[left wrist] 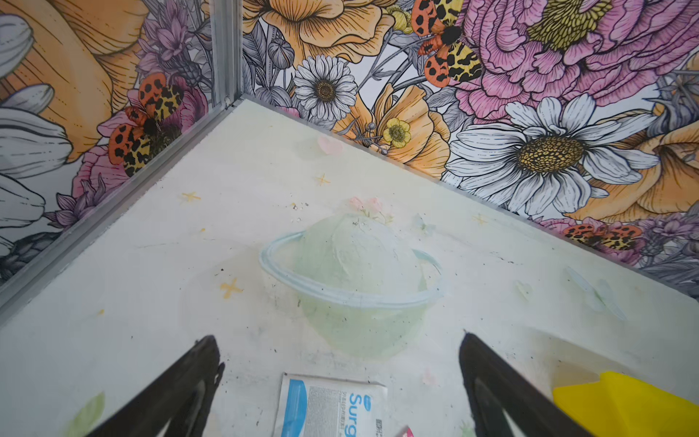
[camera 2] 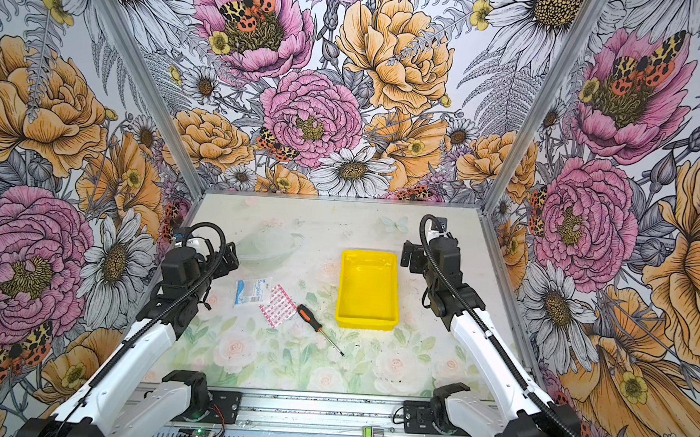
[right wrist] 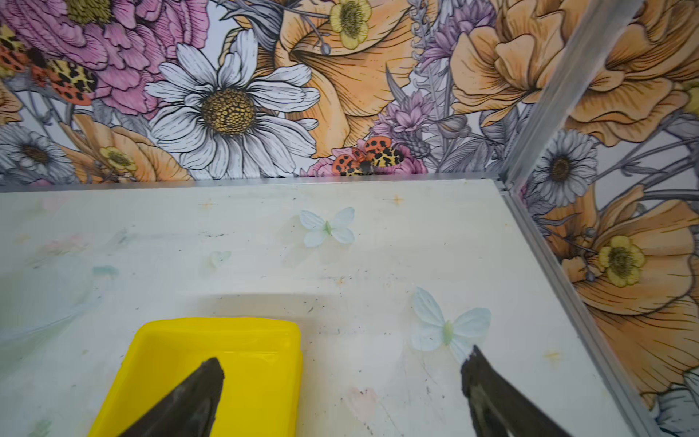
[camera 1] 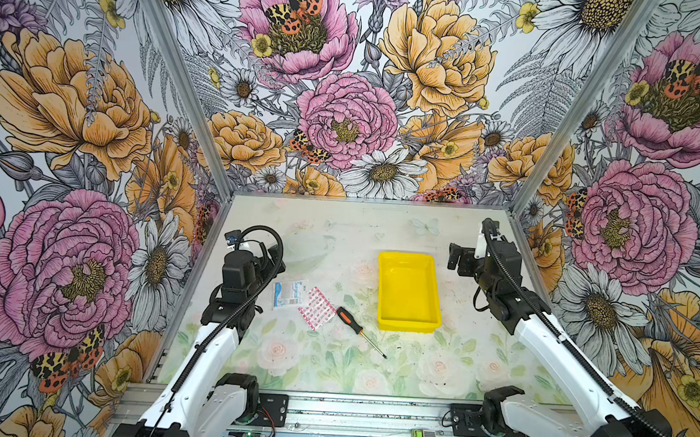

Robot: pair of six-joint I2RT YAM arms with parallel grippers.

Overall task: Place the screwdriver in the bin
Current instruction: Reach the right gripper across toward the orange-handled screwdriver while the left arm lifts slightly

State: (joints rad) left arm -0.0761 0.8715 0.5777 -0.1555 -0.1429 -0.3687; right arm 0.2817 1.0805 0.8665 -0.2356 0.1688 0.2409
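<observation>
Orange-handled screwdriver [camera 1: 360,331] lies untouched mid-worktop [camera 1: 339,235], just beside bin [camera 1: 381,288]; left gripper [left wrist: 338,338], right gripper [right wrist: 342,357] both gape, empty. Pickup pending; next move likely needs descent w/ jaws straddling it.

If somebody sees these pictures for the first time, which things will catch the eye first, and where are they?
The big flowers on the walls dominate everything. On the pale table, the bright yellow bin stands empty, right of the middle. The screwdriver, with an orange-and-black handle, lies left of the bin's near end, not touching it.
</observation>
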